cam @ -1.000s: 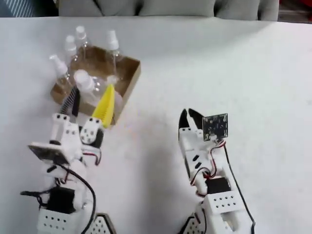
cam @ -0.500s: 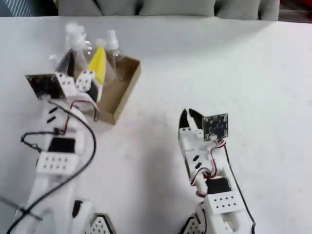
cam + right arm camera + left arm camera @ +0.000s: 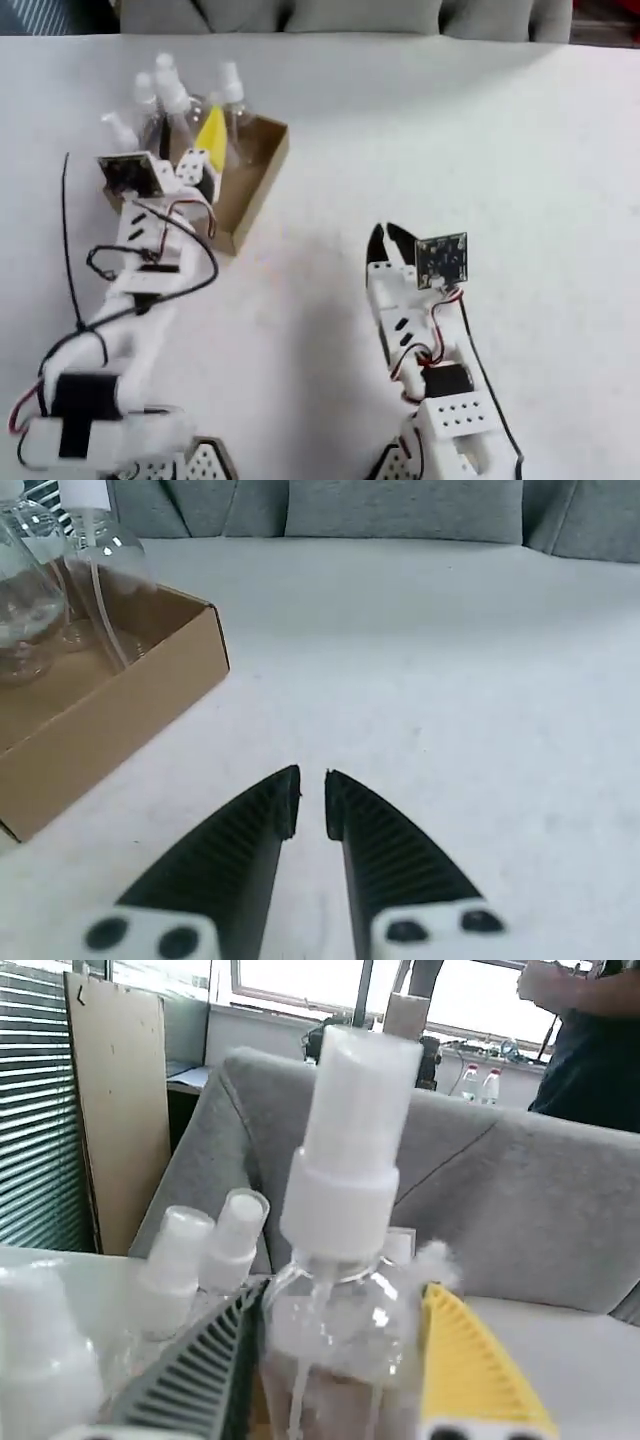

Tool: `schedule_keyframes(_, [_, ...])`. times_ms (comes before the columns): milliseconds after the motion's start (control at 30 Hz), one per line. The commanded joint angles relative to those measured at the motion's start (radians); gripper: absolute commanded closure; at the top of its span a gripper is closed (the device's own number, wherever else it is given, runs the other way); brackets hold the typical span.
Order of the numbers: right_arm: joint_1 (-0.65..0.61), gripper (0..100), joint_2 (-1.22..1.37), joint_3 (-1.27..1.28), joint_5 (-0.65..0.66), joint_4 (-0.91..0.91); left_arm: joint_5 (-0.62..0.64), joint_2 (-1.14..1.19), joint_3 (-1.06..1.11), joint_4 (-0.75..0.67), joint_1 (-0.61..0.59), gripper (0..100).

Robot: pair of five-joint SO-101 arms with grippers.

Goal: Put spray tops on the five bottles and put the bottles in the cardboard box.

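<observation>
1. From the high view, we saw the left gripper (image 3: 188, 128) over the cardboard box (image 3: 255, 165) at the far left of the table (image 3: 450, 130). Its fingers were among the capped bottles (image 3: 231, 85) standing there. The right gripper (image 3: 388, 240) lay near the table's middle, well apart from the box.
2. In the left wrist view, we found the left gripper (image 3: 343, 1300) clamped on a clear bottle (image 3: 335, 1335), which stood upright between the grey and yellow fingers and wore its spray top (image 3: 350, 1150). Other spray tops (image 3: 240, 1235) stood just beside it.
3. In the right wrist view, the right gripper (image 3: 312, 785) was drawn almost together on nothing, low over the table (image 3: 450, 660). The cardboard box (image 3: 130, 700) held bottles (image 3: 100, 570).
</observation>
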Motion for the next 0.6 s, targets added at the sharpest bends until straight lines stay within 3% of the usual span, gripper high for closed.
schedule_keyframes(0, [0.008, 97.9, -0.001, 0.008, -0.009, 0.005, 0.003, 0.094, -0.086, -0.068, -0.001, 98])
schedule_keyframes(233, [0.007, 97.9, -0.001, 0.008, -0.009, 0.021, 0.0, 0.205, -0.137, -0.083, -0.001, 98])
schedule_keyframes(400, [0.007, 97.9, -0.001, 0.008, -0.009, 0.024, -0.12, 0.271, -0.13, -0.172, 0.008, 98])
schedule_keyframes(567, [0.007, 97.9, -0.001, 0.008, -0.009, 0.024, -0.132, 0.351, -0.13, -0.247, 0.024, 98])
